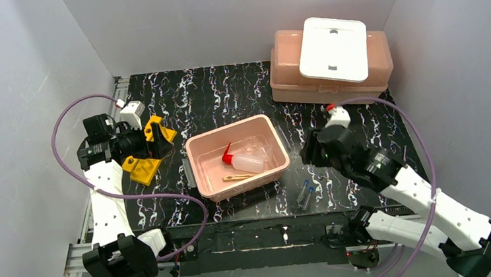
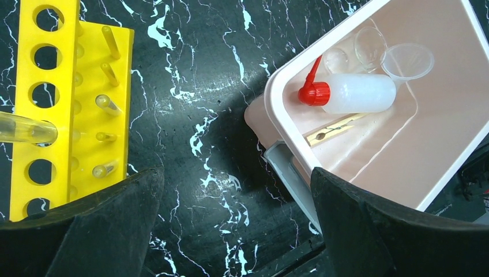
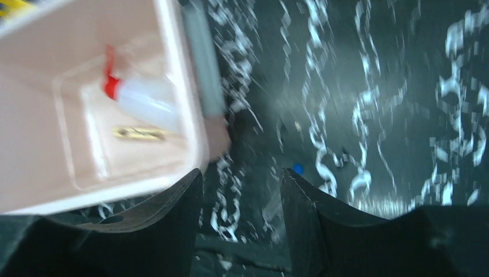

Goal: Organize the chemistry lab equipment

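Black marbled worktop [image 1: 226,90], grey walls on three sides. Open pink tub [image 1: 201,178] sits mid-worktop holding squeeze bottle [image 1: 250,162], wooden stick [image 1: 236,177] and small beaker [image 2: 407,60]. Yellow rack [image 2: 43,115] lies left of it, apart, one glass tube [image 2: 23,128] in a hole. Left jaws spread wide over the bare strip between rack and tub, nothing between them. Blue-capped tubes lie near the front edge, just right of the tub. Right jaws parted, empty, beside the tub's right rim. Lidded tub [image 1: 292,88] fills the back right corner.

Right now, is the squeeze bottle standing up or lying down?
Lying down. The squeeze bottle rests on its side on the floor of the pink tub, red nozzle pointing sideways.
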